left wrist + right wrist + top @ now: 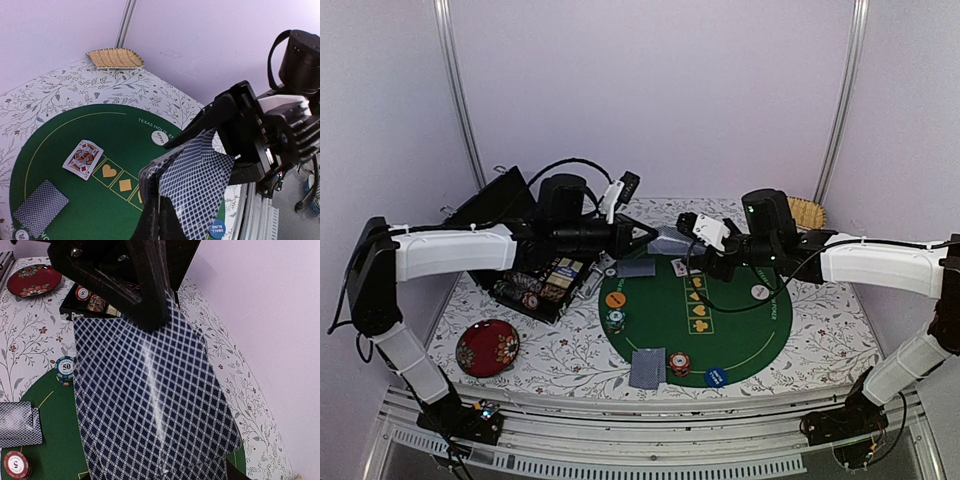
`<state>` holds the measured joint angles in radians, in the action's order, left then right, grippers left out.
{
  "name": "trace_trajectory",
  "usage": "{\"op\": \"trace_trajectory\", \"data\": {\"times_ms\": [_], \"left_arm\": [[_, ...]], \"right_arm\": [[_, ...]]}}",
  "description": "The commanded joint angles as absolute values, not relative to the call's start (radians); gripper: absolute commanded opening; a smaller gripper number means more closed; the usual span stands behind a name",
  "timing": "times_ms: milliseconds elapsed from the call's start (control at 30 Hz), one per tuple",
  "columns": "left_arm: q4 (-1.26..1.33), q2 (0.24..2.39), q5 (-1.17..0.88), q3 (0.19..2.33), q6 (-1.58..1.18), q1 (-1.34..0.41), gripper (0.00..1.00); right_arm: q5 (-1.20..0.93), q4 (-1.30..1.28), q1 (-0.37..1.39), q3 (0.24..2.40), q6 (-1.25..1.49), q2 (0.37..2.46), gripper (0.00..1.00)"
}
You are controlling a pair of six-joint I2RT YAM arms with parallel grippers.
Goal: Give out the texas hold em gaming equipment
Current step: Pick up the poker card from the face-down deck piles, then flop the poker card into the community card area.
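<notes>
**Floral cloth, green felt, and a bunch of cards held between two grippers**

Pale walls close in a table [825, 320] covered with a leaf-and-flower cloth, and a round green poker mat [745, 335] lies in the middle of it. Above the far edge of the mat the two arms meet. The left gripper [638, 238] has its fingers pressed together, pinching one edge of the held cards [670, 240], whose grey-blue lattice backs fill the right wrist view. The right gripper [706, 240] grips the same bunch from the opposite side, its jaws partly apart around the cards. The bunch is in the air, clear of the felt.

On the mat below, a face-down card [636, 268] lies beside a face-up court card [680, 266] at the far side. A face-down pair [647, 367] lies at the near edge, just beside a red chip stack [680, 363] and a blue disc [716, 377]. An orange disc [615, 299] and a green chip stack [615, 320] sit at the mat's left rim, and a white disc [760, 292] sits toward its right.

Off the mat to the left stands an open black case [535, 290] with chips inside. A dark red floral dish [487, 347] lies near the front left corner, and a tan woven piece [807, 210] lies at the back right.
</notes>
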<state>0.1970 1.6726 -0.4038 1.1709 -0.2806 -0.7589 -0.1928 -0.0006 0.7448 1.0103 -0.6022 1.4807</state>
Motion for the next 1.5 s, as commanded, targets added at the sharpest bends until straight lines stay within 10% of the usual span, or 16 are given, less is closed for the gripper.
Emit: {"op": "trace_trajectory", "data": {"times_ms": [0, 300, 500, 1467], "left_arm": [[0.189, 1.600, -0.395, 1.130, -0.268, -0.750, 0.00], [0.419, 1.409, -0.549, 0.988, -0.177, -0.703, 0.00], [0.564, 1.335, -0.274, 0.776, 0.370, -0.701, 0.00], [0.902, 2.317, -0.322, 1.175, 1.254, -0.893, 0.00]], "right_arm": [[-0.205, 0.023, 0.734, 1.032, -0.596, 1.454, 0.47], [-0.239, 0.038, 0.666, 1.012, -0.582, 1.439, 0.47], [-0.213, 0.021, 0.605, 0.985, -0.581, 1.393, 0.47], [-0.185, -0.052, 0.553, 0.956, -0.587, 1.245, 0.47]]}}
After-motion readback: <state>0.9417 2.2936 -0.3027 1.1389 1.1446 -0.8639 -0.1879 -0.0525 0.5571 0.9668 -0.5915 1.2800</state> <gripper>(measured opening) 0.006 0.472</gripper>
